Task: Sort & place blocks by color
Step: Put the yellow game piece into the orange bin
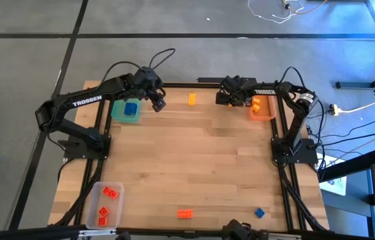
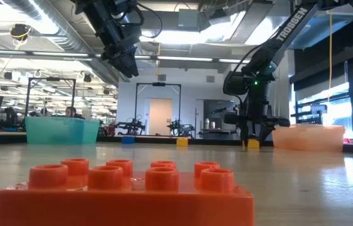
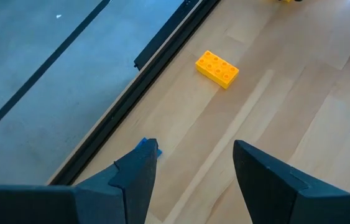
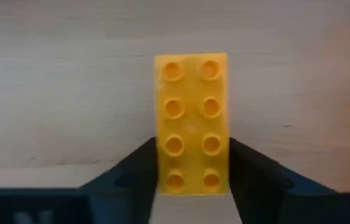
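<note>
Three blocks lie on the table between two trays.

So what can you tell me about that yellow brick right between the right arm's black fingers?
The yellow brick is a glossy plastic studded block, oblong, with eight round studs in two rows of four, facing up. It lies flat on the pale wooden table. The right gripper straddles one end, a finger against each long side. Its other end sticks out free.
</note>
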`<state>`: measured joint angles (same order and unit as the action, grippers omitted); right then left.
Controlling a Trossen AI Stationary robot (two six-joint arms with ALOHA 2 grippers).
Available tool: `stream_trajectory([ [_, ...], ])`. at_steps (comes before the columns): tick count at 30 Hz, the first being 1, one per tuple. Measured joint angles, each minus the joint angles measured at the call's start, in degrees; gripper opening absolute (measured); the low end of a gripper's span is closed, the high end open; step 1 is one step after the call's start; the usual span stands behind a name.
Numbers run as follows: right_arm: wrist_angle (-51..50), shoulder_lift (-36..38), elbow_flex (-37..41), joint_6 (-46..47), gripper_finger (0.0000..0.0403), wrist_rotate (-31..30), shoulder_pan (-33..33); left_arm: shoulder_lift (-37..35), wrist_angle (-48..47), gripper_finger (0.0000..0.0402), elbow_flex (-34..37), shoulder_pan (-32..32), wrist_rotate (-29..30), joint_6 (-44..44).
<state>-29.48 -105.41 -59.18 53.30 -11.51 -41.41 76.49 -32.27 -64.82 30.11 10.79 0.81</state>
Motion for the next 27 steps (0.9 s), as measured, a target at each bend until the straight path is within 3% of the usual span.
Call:
stream_trajectory([
  [3, 0.4, 0.0, 0.0, -3.5, 0.0138, 0.1, 0.0, 0.0, 0.0, 0.0202, 0.0, 0.0, 0.0, 0.0],
  [9, 0.6, 0.6, 0.2, -10.0, 0.0140, 0.7, 0.0, 0.0, 0.0, 0.0202, 0.0, 0.0, 0.0, -0.1],
  [21, 0.8, 1.7, -3.1, -13.9, 0.0139, 3.8, 1.0, 0.0, 0.0, 0.0202, 0.0, 0.0, 0.0, -0.1],
  [27, -9.3, 2.0, -10.0, -16.5, 0.0139, 0.3, 1.2, 0.0, 0.0, 0.0202, 0.0, 0.0, 0.0, 0.0],
])
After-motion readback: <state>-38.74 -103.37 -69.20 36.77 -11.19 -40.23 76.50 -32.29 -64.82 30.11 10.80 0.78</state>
